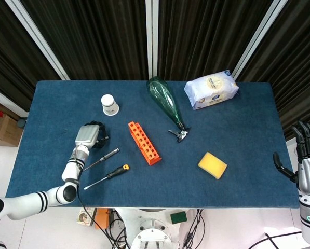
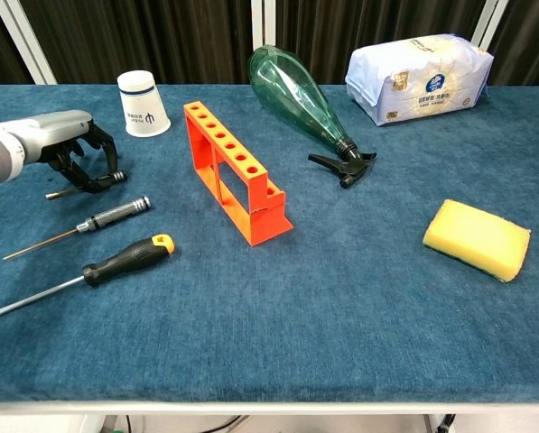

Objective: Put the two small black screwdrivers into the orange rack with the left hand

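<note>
Head view: set high above the near edge, looking steeply down and far back; takes in the whole blue counter [image 1: 238,129], dark curtains behind it, floor at both sides.

Chest view: set low at the near edge, facing across the counter [image 2: 341,298] toward the curtains, much closer; near rim along the bottom.

Shared: orange rack [image 1: 143,142] [image 2: 234,170], green spray bottle [image 1: 165,101] [image 2: 302,96], paper cup [image 1: 109,105] [image 2: 143,104], yellow sponge [image 1: 213,165] [image 2: 477,238], white bag [image 1: 211,89] [image 2: 421,74].
</note>
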